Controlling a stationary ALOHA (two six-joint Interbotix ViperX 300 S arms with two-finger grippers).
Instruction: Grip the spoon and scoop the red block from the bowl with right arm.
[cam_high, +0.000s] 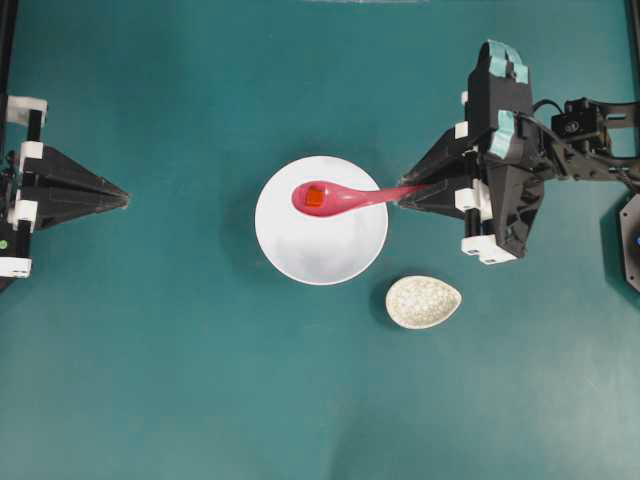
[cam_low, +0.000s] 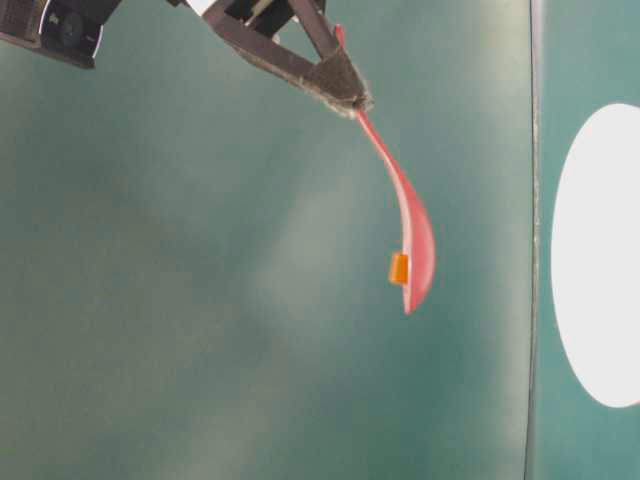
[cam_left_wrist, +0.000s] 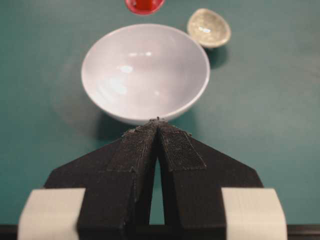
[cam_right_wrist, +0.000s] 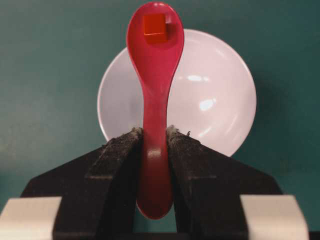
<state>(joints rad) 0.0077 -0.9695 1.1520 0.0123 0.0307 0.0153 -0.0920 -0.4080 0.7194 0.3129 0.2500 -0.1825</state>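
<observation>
Spoon (cam_right_wrist: 154, 100) sitting clamped by its handle between the fingers of the right gripper (cam_right_wrist: 154, 135), scoop pointing away from the wrist and hovering over the bowl (cam_right_wrist: 220, 95). Carrying the red block (cam_right_wrist: 154, 25) in the scoop, near its far tip. Showing from overhead the spoon (cam_high: 340, 198) reaching from the right gripper (cam_high: 405, 198) across the upper part of the bowl (cam_high: 320, 245), with the red block (cam_high: 314, 197) lying in the scoop. Showing in the table-level view the spoon (cam_low: 412, 240) held by the gripper's black tips (cam_low: 345, 90), the red block (cam_low: 399, 268) resting against the scoop's hollow side, and the bowl (cam_low: 598, 260) appearing as a white oval well apart from the spoon. Holding nothing inside the bowl (cam_left_wrist: 145, 72) in the left wrist view, only light reflections on the white glaze; peeking in at the top edge, the rounded end of the spoon (cam_left_wrist: 144, 5).

Resting at the left edge of the overhead view, well apart from the bowl, the left gripper (cam_high: 122, 198), its fingers pressed together at the tips and gripping nothing; same left gripper (cam_left_wrist: 157, 121) aiming at the bowl's near rim in its own camera. Lying just beside the bowl on the teal table (cam_high: 150, 380), a small speckled dish (cam_high: 424, 301), also visible beyond the bowl in the left wrist view (cam_left_wrist: 209, 27).

Showing no readable writing, brand or label in any view
</observation>
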